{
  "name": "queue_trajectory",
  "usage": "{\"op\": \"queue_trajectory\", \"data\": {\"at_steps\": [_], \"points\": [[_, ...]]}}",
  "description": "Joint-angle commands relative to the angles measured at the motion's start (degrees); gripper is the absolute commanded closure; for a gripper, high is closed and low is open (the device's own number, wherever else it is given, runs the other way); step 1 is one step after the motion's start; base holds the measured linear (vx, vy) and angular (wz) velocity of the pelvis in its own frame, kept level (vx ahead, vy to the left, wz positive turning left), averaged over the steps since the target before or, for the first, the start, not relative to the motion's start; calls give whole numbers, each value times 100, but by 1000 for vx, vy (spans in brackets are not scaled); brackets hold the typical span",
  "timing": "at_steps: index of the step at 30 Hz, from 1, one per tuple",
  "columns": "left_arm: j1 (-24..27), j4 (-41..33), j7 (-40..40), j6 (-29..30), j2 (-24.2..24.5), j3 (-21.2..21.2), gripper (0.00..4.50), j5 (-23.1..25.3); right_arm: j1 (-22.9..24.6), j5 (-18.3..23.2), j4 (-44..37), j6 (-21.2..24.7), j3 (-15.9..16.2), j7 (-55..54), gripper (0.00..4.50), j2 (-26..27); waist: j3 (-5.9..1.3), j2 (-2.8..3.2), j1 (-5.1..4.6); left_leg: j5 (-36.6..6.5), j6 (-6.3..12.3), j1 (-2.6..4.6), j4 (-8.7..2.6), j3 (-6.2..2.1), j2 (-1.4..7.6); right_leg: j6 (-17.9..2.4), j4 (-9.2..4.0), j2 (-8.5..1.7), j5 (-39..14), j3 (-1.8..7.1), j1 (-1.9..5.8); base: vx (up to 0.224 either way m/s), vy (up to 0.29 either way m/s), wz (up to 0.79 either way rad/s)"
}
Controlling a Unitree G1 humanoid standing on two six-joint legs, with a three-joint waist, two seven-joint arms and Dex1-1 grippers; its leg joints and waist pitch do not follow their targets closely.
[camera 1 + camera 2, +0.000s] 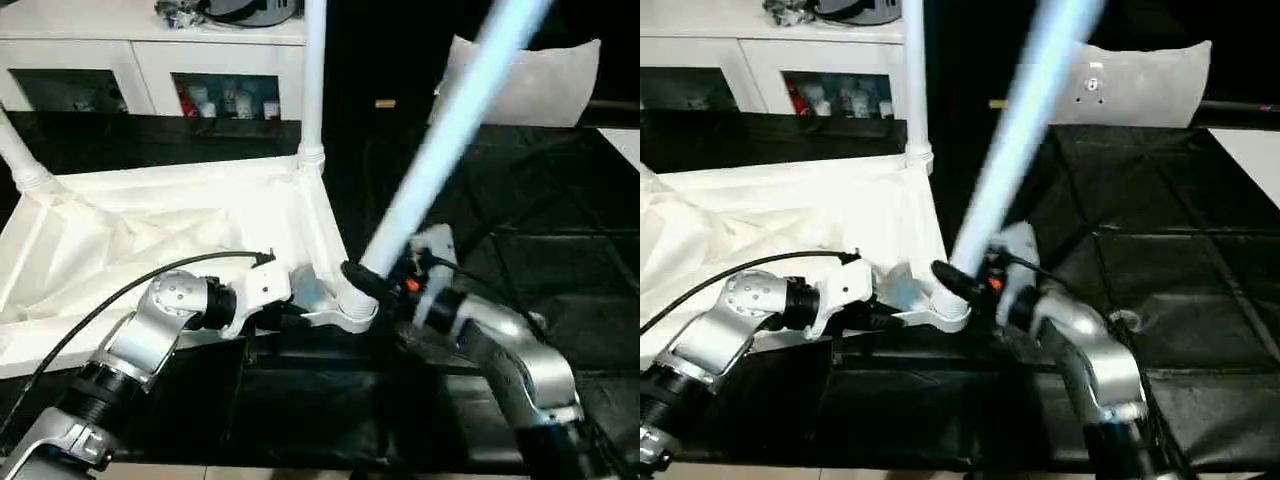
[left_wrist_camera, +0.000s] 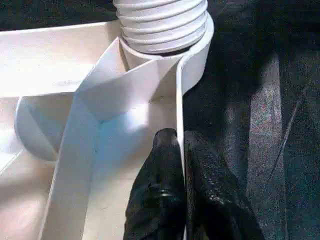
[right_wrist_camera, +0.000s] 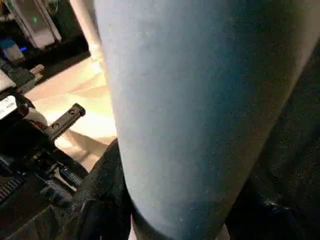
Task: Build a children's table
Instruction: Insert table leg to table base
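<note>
- The top (image 1: 150,240) lies upside down on the dark counter (image 1: 560,200), ribs up, on my left side and middle.
- Far left, one leg (image 1: 20,155) stands in its corner socket, leaning out past the picture's edge; I count that one done.
- My left hand (image 2: 182,150) is pressed together on the top's thin side wall, one finger on each face, just beside the near right socket (image 1: 350,310). I judge it is steadying the top.
- At the far right corner a second leg (image 1: 314,70) stands upright in its socket; also done.
- My right hand (image 1: 375,275) grips the third leg (image 1: 450,130) low down, fingers half spread around the tube. The leg tilts up and to the right, its foot at the near right socket, ridged end entered but not upright, so I judge it is not yet seated.
- Left to do, as I read it: straighten and seat this leg, fit the near left corner, whose socket I cannot see, then turn the table over.
- Room: the cabinet (image 1: 150,60) stands behind the top, and the counter's near edge runs well nearer me than both my wrists. To the right the counter lies open, with a white panel (image 1: 530,80) well back.
</note>
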Motion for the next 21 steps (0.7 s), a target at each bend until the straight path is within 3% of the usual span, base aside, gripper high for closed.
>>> {"op": "queue_trajectory", "data": {"at_steps": [1,3,5,6,10,15,19,21], "points": [[-118,-40,15,-57,26,172,450,-63,414,-374,375,-180,214,-39,260,-107,-303,63,72,-260,145,-161,-491,-40,363,-1421,-396,-527,-1234,287,376,0,0,0],[-125,-26,-13,-79,38,161,450,-56,538,-730,342,-539,483,-6,260,-270,-305,62,76,-222,139,-167,-499,-47,368,-1416,-388,-520,-1162,278,384,0,0,0],[-125,-24,-17,-82,41,160,450,-54,539,-755,341,-559,502,-4,260,-283,-296,51,79,-255,153,-170,-499,-40,353,-1397,-398,-515,-1215,287,394,0,0,0],[-148,17,-71,-136,83,126,450,-8,499,-1141,399,-858,776,27,260,-489,-294,81,91,-302,142,-172,-503,-51,360,-1372,-403,-525,-1319,283,393,0,0,0],[-176,59,-108,-185,114,91,450,24,381,-1438,550,-1016,1041,141,260,-657,-272,58,57,-579,132,-169,-525,-56,354,-1231,-449,-505,-1768,289,375,0,0,0],[-222,128,-159,-254,147,79,450,54,273,-1432,798,-1064,1261,533,260,-731,-275,50,38,-660,193,-171,-532,-72,365,-1222,-454,-508,-1915,289,358,0,0,0],[-309,231,-216,-314,179,104,450,53,291,-1296,931,-1082,1453,983,260,-790,-293,49,41,-471,274,-175,-513,-63,367,-1382,-421,-514,-1447,291,381,0,0,0],[-435,350,-353,-415,181,93,450,20,313,-1044,960,-947,1501,1365,260,-746,-294,79,44,-478,279,-172,-512,-63,364,-1429,-423,-517,-1410,288,384,0,0,0]]}}
